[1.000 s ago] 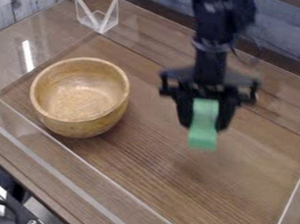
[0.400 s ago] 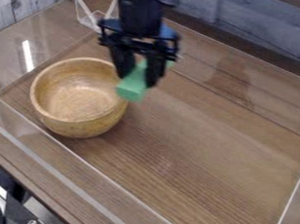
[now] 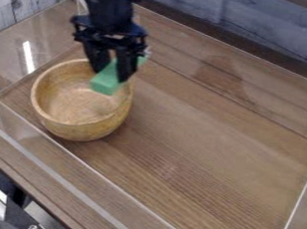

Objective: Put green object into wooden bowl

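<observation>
Wooden table [image 3: 221, 142], dark grain, filling most of the view from near left to far right. Enclosed by clear acrylic walls [image 3: 59, 164]: a low transparent panel along the near edge, another along the left side, a further one at the far side in front of a pale plank backdrop. Broad bare stretch of tabletop to the right and near side of the bowl, unobstructed up to the right-hand panel. Tighter room on the left, with only a narrow strip between bowl and left wall. Wooden bowl [image 3: 53, 112], round, light tan, thick-rimmed, speckled inside, upright on the left half of the table, clear of the walls. Black arm descending from the top edge, ending in gripper [image 3: 109, 67], pointing straight down, positioned over the far right part of the bowl rim. Black fingers [image 3: 125, 59] pinched on the green object [image 3: 109, 79], gripping its upper portion. Green object hanging tilted, lower end over the bowl's interior near the far right rim, above the speckled floor; contact with the bowl not discernible. Small clear angled bracket [image 3: 74, 2] at the far left corner, well apart from the bowl, partly hidden behind the arm.
</observation>
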Available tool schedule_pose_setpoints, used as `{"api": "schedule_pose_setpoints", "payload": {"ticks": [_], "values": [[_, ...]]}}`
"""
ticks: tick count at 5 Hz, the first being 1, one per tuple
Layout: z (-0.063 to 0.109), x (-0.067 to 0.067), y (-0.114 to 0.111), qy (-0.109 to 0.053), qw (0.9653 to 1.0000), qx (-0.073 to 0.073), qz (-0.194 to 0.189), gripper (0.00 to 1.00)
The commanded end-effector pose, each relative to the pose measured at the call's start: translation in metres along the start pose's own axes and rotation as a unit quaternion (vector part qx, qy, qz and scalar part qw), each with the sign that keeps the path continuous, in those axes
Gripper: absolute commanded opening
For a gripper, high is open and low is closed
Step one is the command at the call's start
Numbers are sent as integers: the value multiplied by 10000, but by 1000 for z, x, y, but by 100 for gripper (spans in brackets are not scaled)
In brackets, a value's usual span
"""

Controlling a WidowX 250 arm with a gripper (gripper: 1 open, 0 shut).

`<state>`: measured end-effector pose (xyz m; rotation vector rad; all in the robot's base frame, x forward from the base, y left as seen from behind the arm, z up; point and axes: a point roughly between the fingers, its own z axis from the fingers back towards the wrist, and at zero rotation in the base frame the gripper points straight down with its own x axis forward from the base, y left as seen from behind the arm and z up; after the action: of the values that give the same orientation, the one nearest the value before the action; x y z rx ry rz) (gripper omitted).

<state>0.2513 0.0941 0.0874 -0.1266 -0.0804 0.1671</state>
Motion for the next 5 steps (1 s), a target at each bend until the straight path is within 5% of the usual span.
{"api": "schedule_pose_setpoints", "payload": {"ticks": [1,2,3,5], "values": [[7,-3,7,-174,9998,71,5,0],[6,-7,8,-174,9998,99,94,0],[6,-6,15,-172,9996,118,169,100],[3,-4,34,-201,9994,152,234,100]]}}
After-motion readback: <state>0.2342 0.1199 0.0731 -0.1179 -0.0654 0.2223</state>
